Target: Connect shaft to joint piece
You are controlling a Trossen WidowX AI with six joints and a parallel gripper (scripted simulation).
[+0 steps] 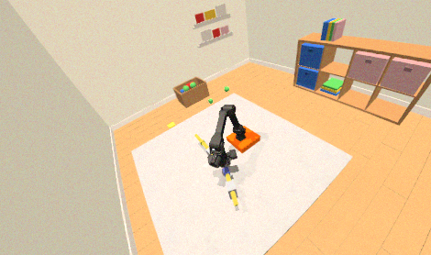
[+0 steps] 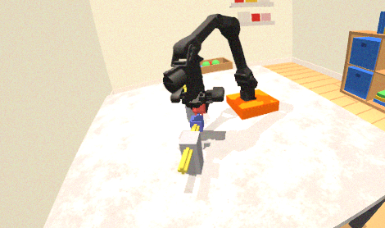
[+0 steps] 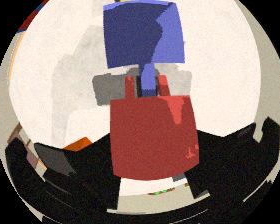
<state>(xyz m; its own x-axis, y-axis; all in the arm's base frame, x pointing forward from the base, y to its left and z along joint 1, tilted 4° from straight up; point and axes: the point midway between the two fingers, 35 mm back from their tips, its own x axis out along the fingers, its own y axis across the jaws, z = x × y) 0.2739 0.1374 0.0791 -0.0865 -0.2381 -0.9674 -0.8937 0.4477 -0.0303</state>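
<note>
The dark fingers [image 1: 232, 155] [image 2: 215, 94] are clamped on the red joint piece [image 2: 199, 109] [image 3: 153, 137], one at either side of it, and from where I stand it looks squarely taken. Just beyond their tips sits the blue hinge part [image 1: 226, 171] [image 2: 197, 123] [image 3: 131, 35], joined to the red by a narrow tongue. I'd expect the piece to feel light but rigid, swinging freely only about its hinges and stubborn any other way, so the flat outer sides are the place to hold it, clear of that tongue. A hard sideways tug might slip the grip. Farther out from the fingers, past the blue, the near yellow shaft [image 1: 234, 199] [image 2: 186, 161] runs through an upright grey block [image 2: 189, 138], standing on the rug [image 1: 287, 183] [image 2: 277, 164] [image 3: 231, 90]. The other yellow shaft [image 1: 201, 139] lies on the opposite side of the fingers, partly hidden by the arm; its block and the red opening could crowd them during turning. The orange base [image 1: 251, 138] [image 2: 258, 108] is off to one side, apart from the fingers and unlikely to interfere.
</note>
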